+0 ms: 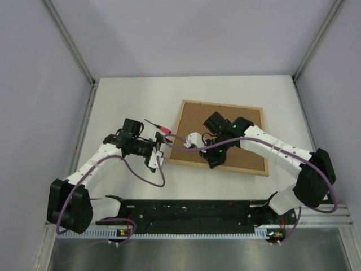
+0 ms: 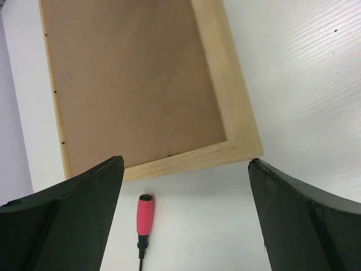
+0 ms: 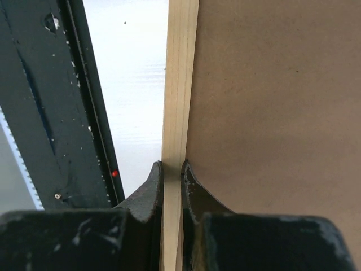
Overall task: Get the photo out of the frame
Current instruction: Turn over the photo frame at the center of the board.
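Frame (image 1: 223, 104) face-down; pale wood around brown backing board (image 1: 194, 121)

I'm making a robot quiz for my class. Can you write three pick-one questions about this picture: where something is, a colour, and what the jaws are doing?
1. Where is the screwdriver? A) on the table beside the frame B) on top of the frame C) in the left jaws
2. What colour is its handle? A) blue B) yellow C) red
3. What are the right jaws doing? A) standing wide open B) pinching the frame's wooden rim C) holding the screwdriver
Answers: A, it lies on bare table; C, the handle shows red; B, they close on the rim.
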### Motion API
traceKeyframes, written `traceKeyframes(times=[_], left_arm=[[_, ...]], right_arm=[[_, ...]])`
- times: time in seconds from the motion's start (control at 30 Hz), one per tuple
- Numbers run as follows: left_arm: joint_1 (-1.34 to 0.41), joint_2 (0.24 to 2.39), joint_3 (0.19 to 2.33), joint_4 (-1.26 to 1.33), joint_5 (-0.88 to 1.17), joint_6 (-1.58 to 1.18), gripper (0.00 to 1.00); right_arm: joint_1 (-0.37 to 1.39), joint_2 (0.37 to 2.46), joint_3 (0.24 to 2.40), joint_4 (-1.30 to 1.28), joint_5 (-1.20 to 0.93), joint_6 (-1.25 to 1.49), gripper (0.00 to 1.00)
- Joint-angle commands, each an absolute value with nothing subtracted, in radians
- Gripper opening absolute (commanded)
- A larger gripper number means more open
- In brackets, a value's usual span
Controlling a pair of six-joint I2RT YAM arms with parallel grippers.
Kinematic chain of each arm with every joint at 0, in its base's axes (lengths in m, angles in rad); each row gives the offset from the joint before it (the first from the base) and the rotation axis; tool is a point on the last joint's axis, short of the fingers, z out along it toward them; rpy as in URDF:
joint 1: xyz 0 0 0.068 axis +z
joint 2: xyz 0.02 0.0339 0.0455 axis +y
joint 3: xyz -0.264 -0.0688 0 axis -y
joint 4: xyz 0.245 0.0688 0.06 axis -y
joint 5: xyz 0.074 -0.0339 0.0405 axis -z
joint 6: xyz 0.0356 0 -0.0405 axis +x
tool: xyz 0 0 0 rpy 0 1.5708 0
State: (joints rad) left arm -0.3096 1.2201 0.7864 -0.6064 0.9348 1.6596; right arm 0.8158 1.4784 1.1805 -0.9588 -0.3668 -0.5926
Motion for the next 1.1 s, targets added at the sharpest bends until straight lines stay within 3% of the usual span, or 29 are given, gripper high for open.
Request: traceKeyframes(times=[0.0, 0.3, 0.5, 0.83, 1.0, 1.07], left_arm=[[-0.345, 1.229, 0.833, -0.722, 0.954, 1.808, 0.98], [-0.353, 1.242, 0.882, -0.753, 0.957, 1.824, 0.98], [-0.373, 1.258, 0.847, -0.482, 0.868, 1.608, 0.98], [-0.429, 1.270, 0.781, -0.335, 0.773, 1.542, 0.98], [-0.449, 1.264, 0.729, -0.209, 0.713, 1.468, 0.91], [-0.468, 1.261, 0.707, -0.132, 0.663, 1.428, 0.79]], right_arm=[[0.792, 1.456, 1.367, -1.008, -0.499, -0.624, 0.00], [0.779, 1.500, 1.419, -1.031, -0.500, -0.632, 0.00], [0.779, 1.509, 1.459, -1.040, -0.523, -0.615, 0.00], [0.779, 1.542, 1.525, -1.052, -0.537, -0.600, 0.00], [0.778, 1.551, 1.563, -1.063, -0.546, -0.595, 0.00], [0.778, 1.552, 1.574, -1.066, -0.552, -0.594, 0.00]])
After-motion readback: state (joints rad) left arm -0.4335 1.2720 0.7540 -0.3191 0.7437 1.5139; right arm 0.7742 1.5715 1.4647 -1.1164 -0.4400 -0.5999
